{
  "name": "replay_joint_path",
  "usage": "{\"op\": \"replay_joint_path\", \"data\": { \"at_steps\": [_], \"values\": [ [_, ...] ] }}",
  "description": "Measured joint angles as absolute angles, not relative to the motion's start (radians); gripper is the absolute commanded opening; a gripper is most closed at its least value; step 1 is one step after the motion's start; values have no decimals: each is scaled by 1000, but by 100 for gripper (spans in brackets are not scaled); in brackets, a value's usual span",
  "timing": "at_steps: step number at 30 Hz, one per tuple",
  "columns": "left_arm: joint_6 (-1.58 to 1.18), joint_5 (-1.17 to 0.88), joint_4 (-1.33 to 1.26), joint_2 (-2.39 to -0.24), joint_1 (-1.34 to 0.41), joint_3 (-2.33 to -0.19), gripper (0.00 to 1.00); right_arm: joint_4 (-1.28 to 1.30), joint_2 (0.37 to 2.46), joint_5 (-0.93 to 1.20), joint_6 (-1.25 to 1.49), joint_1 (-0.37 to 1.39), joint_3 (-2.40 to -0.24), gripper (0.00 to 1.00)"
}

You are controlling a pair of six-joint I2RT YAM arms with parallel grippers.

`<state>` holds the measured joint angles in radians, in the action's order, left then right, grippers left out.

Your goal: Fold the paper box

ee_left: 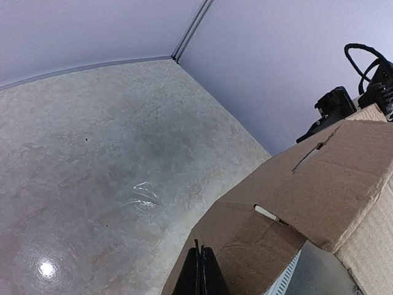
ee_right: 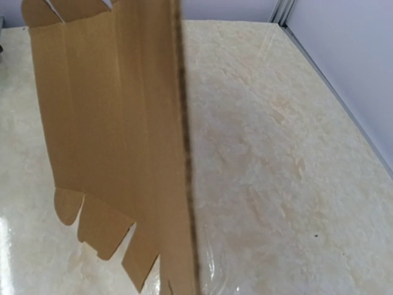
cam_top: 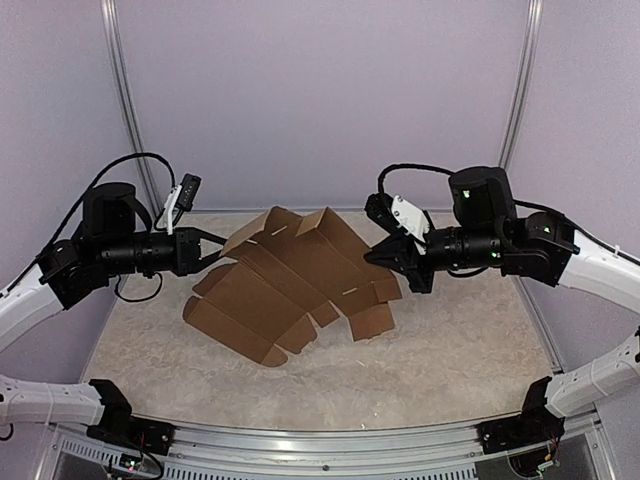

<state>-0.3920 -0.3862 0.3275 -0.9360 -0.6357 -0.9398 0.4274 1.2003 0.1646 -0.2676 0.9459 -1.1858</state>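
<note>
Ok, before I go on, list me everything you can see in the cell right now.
paper box: one, plain brown, a partly folded die-cut sheet with flaps and slots, mid-table, raised between the two end effectors.
table: one, mottled beige, beneath the sheet.
enclosure walls: pale lilac, behind and on both sides, with metal posts.
rail: one, silver, along the near edge.
left end effector: one, black, left of the sheet, shut empty at its left flap.
right end effector: one, black, right of the sheet, shut on its right edge.
</note>
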Motion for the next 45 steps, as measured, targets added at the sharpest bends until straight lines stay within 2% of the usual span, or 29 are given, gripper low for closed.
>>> {"op": "replay_joint_path", "data": {
  "at_steps": [45],
  "values": [
    [-264,-436,390,-941,-736,-970,0,387,1224,191,-241,946,-1182,0]
  ]
}}
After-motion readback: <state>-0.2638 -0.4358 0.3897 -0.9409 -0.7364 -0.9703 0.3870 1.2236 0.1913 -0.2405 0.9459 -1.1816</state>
